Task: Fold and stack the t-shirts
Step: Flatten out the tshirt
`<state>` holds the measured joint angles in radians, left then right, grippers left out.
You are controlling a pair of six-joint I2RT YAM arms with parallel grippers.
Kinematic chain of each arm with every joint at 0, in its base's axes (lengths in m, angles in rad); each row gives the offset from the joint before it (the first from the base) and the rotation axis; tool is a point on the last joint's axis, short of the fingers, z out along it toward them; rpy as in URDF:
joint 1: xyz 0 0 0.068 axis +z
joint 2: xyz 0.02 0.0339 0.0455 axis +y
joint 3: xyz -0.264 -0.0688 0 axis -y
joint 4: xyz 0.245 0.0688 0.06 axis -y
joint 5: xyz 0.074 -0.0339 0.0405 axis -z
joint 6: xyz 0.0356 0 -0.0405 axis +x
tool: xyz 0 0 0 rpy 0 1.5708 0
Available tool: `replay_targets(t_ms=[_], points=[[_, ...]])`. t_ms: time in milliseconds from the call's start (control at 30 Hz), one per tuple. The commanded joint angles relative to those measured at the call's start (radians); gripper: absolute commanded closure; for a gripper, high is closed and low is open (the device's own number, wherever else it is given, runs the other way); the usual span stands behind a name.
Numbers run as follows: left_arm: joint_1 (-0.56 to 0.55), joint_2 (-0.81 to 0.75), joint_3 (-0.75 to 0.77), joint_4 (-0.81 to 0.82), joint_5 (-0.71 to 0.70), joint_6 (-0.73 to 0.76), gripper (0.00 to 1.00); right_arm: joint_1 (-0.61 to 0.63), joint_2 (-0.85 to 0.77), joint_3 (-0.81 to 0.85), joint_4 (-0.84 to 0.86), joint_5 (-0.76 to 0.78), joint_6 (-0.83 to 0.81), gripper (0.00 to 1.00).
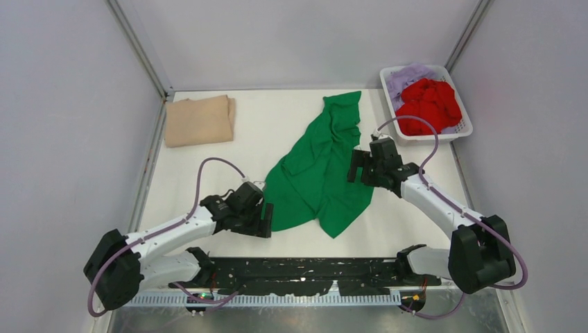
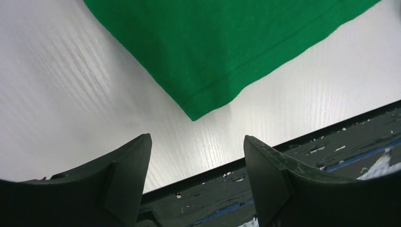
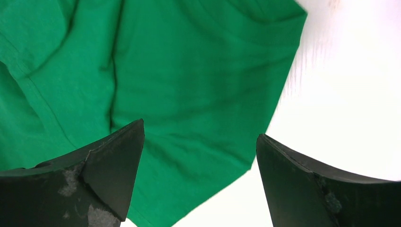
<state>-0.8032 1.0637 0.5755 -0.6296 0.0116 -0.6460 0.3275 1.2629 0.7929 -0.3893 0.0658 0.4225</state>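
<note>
A folded tan shirt (image 1: 199,120) lies at the far left of the white surface (image 1: 277,118). The left claw (image 1: 265,220) is wide open and holds nothing, poised just beside the near corner of the green shirt (image 1: 322,170), which lies rumpled and spread across the middle. The right claw (image 1: 359,168) hangs over the shirt's right edge, also wide open and holding nothing. At the far right, a red shirt (image 1: 430,104) and a lavender shirt (image 1: 405,78) are heaped in a white basket (image 1: 466,123).
</note>
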Motion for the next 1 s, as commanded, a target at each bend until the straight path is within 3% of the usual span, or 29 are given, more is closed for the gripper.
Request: replay_targets(t_ms=[0, 267, 500, 600, 667, 700, 800, 967], points=[[-0.004, 0.085, 0.050, 0.065, -0.019, 0.000, 0.28, 0.015, -0.086, -0.042, 0.013, 0.019, 0.035, 0.04], [-0.005, 0.214, 0.073, 0.145, -0.016, -0.027, 0.37, 0.022, -0.156, -0.118, 0.017, 0.025, 0.045, 0.05], [-0.007, 0.309, 0.105, 0.197, 0.032, -0.030, 0.54, 0.054, -0.220, -0.165, -0.030, 0.059, 0.054, 0.05], [-0.010, 0.339, 0.113, 0.199, 0.025, -0.023, 0.69, 0.100, -0.256, -0.182, -0.047, 0.071, 0.059, 0.04], [-0.010, 0.349, 0.118, 0.194, 0.013, -0.020, 0.96, 0.154, -0.280, -0.186, -0.065, 0.084, 0.059, 0.04], [-0.010, 0.348, 0.122, 0.187, 0.004, -0.022, 1.00, 0.178, -0.287, -0.186, -0.071, 0.098, 0.060, 0.04], [-0.010, 0.307, 0.116, 0.188, 0.013, -0.016, 1.00, 0.305, -0.299, -0.176, -0.114, 0.124, 0.079, 0.01], [-0.010, 0.174, 0.095, 0.178, 0.034, -0.013, 1.00, 0.503, -0.241, -0.155, -0.164, 0.147, 0.156, 0.09]])
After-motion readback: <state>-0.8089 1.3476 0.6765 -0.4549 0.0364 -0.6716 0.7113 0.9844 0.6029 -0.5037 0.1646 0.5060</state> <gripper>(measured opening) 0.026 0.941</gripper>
